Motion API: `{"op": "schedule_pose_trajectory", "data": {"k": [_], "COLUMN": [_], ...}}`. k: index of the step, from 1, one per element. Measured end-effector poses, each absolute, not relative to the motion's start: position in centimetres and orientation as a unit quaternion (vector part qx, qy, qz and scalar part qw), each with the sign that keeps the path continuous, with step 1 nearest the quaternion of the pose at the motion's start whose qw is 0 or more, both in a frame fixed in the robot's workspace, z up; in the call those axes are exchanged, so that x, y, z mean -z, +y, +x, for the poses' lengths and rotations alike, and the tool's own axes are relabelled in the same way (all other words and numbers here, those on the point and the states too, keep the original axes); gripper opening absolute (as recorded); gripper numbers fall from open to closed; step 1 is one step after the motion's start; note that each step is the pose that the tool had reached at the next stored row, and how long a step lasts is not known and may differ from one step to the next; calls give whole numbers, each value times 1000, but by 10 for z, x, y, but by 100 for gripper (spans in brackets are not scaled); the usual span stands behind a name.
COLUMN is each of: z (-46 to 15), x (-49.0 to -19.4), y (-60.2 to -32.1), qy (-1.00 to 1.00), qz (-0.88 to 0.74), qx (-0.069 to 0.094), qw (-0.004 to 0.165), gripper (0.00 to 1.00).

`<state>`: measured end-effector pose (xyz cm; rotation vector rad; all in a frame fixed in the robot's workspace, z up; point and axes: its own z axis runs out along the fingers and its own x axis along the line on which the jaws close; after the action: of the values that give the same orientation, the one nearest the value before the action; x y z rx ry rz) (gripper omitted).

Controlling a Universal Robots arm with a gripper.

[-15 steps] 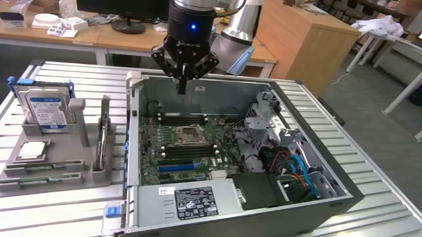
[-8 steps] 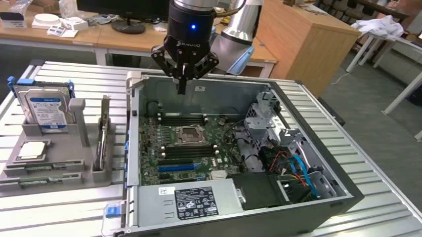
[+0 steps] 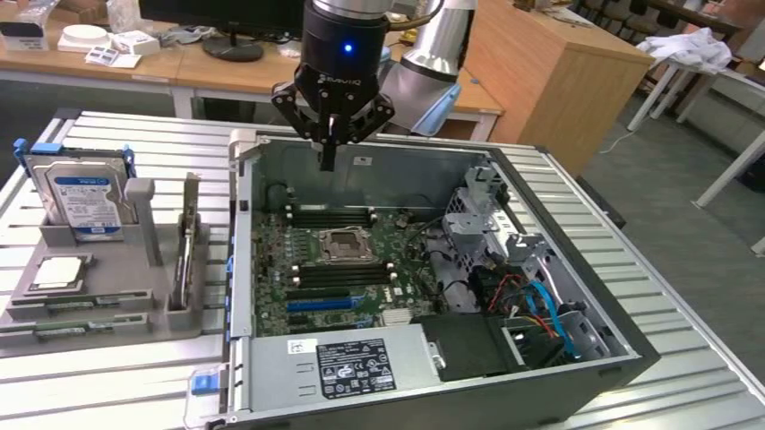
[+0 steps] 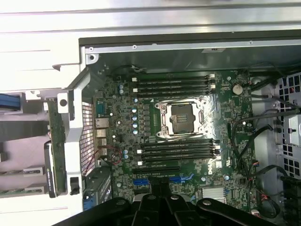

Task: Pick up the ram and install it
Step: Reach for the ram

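Ribbed metal table [image 3: 120, 394], ram [image 3: 72, 310] in gray tray [image 3: 120, 320], long axis across exterior view; gripper [image 3: 325, 166] together above case [image 3: 407, 166].

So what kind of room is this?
Probably a robot lab or workshop: a robot arm hangs over an open computer case on a metal table, with desks and a monitor behind.

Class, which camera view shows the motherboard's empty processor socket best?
The wrist view: it looks straight down on the processor socket, its open metal frame and the black slots on both sides plain. The exterior view shows the same socket at a slant, from farther off.
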<state>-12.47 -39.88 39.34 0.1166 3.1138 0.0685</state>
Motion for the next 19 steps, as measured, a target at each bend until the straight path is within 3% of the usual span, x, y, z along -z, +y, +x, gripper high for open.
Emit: {"op": "schedule_pose_trajectory", "data": {"k": [19], "z": [-175], "x": [-393], "y": [-399], "qy": [999], "qz": [37], "qx": [-22], "qw": [12], "gripper": [11]}}
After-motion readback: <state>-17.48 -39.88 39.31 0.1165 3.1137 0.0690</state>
